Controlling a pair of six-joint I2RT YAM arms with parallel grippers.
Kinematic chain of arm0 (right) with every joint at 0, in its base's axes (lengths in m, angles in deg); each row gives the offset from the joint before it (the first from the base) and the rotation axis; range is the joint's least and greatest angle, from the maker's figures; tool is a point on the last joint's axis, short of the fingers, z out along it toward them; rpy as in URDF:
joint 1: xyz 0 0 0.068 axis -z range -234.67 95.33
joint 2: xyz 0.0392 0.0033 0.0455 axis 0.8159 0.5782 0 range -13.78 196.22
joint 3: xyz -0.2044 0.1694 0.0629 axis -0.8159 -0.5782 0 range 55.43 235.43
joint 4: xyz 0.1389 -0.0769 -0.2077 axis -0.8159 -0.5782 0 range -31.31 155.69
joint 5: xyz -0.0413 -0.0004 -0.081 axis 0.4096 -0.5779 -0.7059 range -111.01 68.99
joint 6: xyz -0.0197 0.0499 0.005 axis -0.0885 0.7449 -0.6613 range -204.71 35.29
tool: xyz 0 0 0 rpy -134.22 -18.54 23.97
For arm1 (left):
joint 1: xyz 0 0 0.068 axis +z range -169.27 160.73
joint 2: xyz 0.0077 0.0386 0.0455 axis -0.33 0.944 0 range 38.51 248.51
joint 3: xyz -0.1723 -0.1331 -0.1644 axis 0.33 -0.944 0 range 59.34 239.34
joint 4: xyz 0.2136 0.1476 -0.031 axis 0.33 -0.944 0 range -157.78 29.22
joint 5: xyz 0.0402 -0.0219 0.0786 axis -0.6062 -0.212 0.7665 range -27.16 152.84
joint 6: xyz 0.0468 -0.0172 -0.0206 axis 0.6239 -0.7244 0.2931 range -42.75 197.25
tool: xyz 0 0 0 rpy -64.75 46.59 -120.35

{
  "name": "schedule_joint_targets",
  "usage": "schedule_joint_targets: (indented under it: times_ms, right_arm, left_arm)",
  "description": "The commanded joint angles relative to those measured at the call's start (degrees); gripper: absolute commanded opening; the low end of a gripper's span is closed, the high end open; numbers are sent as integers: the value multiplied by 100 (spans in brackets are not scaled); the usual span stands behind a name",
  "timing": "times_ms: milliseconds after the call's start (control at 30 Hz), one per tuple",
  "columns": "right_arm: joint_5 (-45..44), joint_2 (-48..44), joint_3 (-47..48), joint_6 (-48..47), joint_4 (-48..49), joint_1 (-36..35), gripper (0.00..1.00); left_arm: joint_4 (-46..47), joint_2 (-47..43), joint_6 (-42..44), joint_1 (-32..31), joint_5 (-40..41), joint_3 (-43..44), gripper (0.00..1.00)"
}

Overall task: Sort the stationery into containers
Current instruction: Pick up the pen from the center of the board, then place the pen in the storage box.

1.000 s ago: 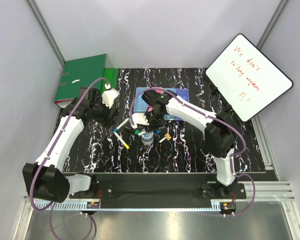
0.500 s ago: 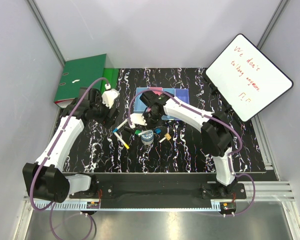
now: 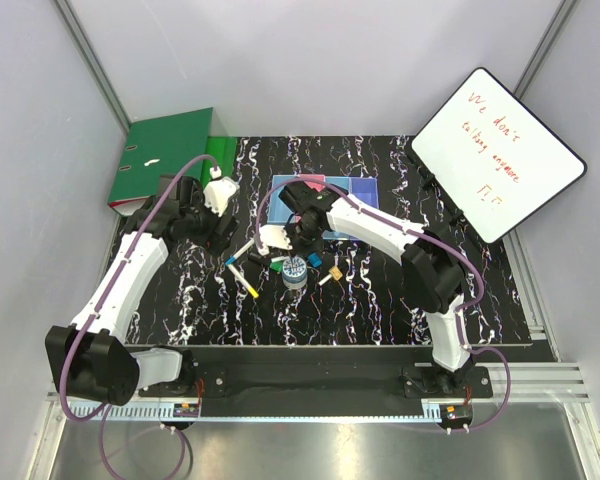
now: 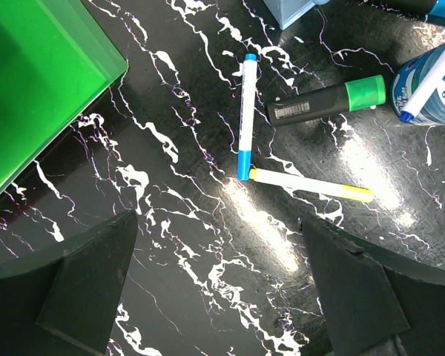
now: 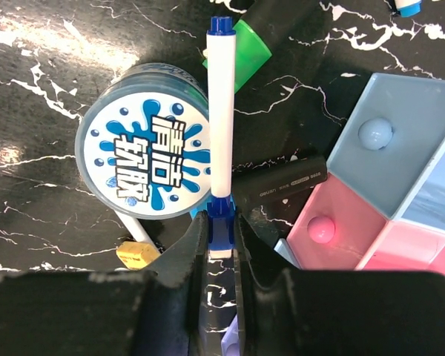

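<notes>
Bins [image 5: 404, 130] are placed just beside the right gripper [image 5: 221, 231]; the light-blue and pink cells are seen, a knob on the front of each. The tin [image 5: 142, 165] is crossed by the held marker [image 5: 221, 111], clamped at one end, likely for a lengthwise drop. The left gripper [image 4: 222, 289] is spread wide, empty, above the blue marker [image 4: 244, 119] and yellow marker [image 4: 311, 185], probably staged for a pick.

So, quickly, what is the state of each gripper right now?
Left gripper: open, holding nothing.
Right gripper: closed on a blue-capped marker.
</notes>
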Motion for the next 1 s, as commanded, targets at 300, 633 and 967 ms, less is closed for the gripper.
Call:
schedule_joint_targets:
  times_ms: [300, 633, 967]
  right_arm:
    - [-390, -526, 802, 3071, 491, 461, 0]
    - [-1138, -429, 811, 4899, 1204, 1586, 0]
    - [-1235, -279, 759, 5929, 1371, 2071, 0]
  left_arm:
    - [236, -231, 15, -24, -74, -25, 99]
    - [201, -170, 33, -24, -92, -34, 99]
    - [166, 49, 51, -24, -48, 54, 99]
